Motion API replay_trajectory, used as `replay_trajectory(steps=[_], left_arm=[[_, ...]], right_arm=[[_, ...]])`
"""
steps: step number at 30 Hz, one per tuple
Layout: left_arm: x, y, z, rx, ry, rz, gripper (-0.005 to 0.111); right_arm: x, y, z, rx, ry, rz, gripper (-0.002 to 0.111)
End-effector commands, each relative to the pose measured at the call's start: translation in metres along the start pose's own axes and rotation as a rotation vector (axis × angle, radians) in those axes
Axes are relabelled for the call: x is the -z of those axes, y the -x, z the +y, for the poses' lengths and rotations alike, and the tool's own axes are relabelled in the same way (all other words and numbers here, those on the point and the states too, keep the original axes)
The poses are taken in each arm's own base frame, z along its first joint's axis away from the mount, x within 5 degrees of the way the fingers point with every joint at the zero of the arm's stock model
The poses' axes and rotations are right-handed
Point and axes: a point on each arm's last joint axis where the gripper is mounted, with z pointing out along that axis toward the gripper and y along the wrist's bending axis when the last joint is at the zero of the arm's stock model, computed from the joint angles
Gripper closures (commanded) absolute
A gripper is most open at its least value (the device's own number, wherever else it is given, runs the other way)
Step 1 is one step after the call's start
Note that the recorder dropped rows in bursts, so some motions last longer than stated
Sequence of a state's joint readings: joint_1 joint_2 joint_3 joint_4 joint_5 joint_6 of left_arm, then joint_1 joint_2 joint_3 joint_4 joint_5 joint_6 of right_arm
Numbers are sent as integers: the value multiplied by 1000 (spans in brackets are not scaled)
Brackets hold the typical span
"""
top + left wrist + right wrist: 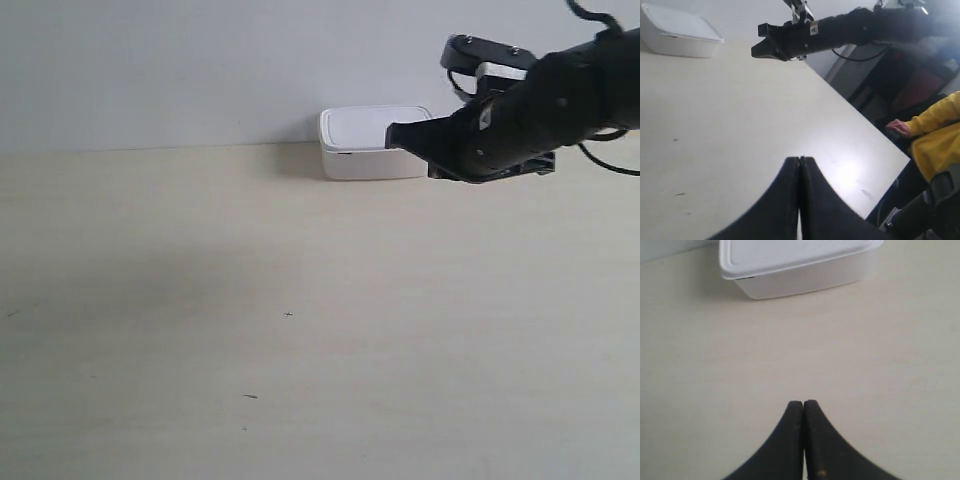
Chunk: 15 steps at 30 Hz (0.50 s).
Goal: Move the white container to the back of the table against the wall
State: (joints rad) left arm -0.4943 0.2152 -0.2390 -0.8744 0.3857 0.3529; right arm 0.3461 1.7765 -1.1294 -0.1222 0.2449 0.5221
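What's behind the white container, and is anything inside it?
The wall stands right behind the white container; whether they touch is unclear. Its lid is on, so the contents cannot be seen.

We set dial flat on table (300, 330), 12 at wall (150, 60). Person in yellow top (940, 135) sits off table corner, about 4 o'clock, bare hand (897, 127) nearest corner. Dark red shape (920, 82) at about 3 o'clock, blurred. Black rounded object (940, 192) at about 5 o'clock, which we cannot identify.

white container (372, 146) | on table (200, 300) | at back, against wall (150, 60) | right hand (803, 404) before it, apart
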Motion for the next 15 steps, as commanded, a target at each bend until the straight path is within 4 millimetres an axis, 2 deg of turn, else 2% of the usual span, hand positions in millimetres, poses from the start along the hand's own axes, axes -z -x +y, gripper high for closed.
replay_trajectory(steps=[1,5,8,15], left_arm=[[16,-6,-8,-30,-76,-27,107],[28,-9,-13,-39,-131,-75,107],[29,-11,-14,-7,-143,-53,107],[29,-20,-17,9,-179,51,107]], right_arm=[[56,-17,-1,20,65,-95,108],[109,-36,-2,38,126,-174,108],[147,-47,-7,44,169,-249,108],[218,-78,-28,38,240,-423,108]])
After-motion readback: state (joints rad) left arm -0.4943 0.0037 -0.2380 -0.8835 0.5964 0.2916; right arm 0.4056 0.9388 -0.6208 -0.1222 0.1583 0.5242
